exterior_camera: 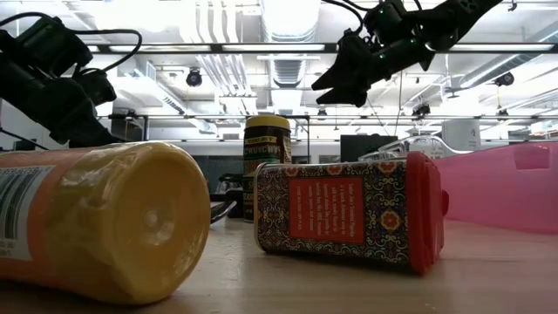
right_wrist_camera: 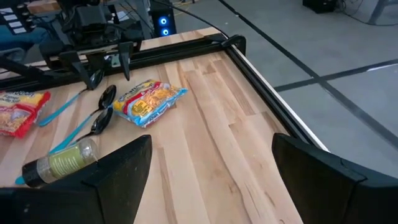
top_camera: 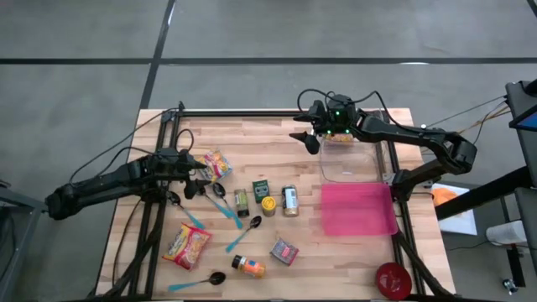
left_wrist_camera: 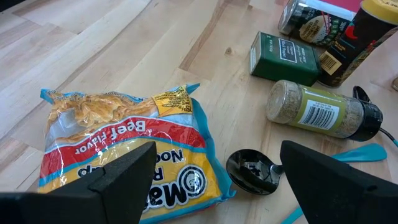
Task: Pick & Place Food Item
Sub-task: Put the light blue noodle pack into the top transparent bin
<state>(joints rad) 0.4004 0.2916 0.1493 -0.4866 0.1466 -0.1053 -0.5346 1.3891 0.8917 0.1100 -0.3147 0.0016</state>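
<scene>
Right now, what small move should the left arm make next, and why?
Probably lower the left end effector straight down onto the noodle packet. Its fingers stand open above the packet, which lies flat on the table, not yet gripped.

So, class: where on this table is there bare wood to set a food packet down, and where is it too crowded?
Bare wood runs along the far edge between the noodle packet and the clear tub. Crowded: the middle, around the spoons and jars.
</scene>
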